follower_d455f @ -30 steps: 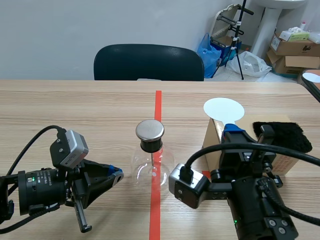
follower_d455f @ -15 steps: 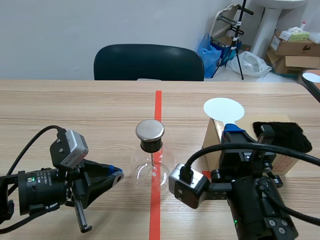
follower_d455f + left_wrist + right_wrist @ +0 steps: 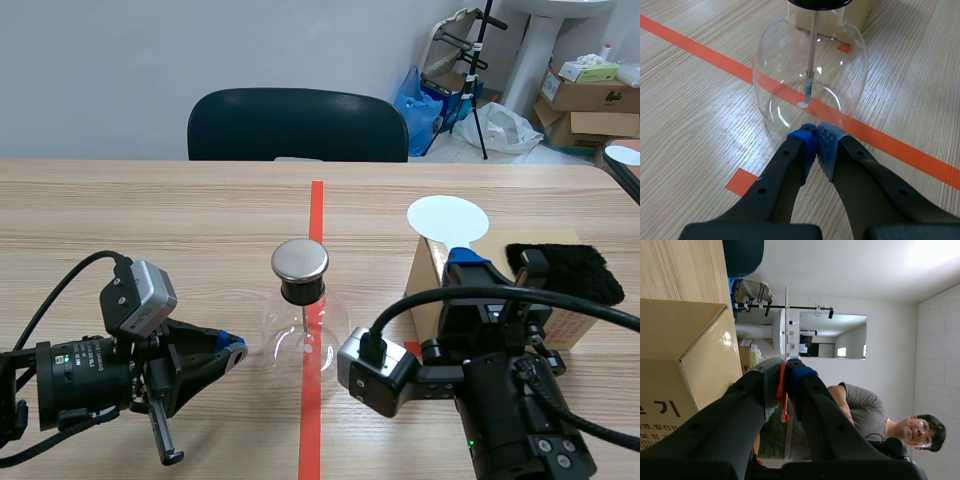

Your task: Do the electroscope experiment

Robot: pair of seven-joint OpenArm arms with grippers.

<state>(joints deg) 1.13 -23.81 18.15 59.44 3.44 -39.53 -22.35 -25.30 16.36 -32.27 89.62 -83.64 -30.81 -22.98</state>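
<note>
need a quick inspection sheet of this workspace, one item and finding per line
surface: wooden table with an orange-red tape line down its middle
job's things: glass electroscope upright on the tape line; white disc on an orange handle; black fur cloth lying on a cardboard box
clutter: nothing seen
grippers: left gripper shut on nothing, tips by the electroscope's base, contact unclear; right gripper shut on the disc's handle
cables: black cable looping off the left arm; a second arching over the right arm
surroundings: dark chair across the table; stacked boxes behind; a person in the right wrist view
</note>
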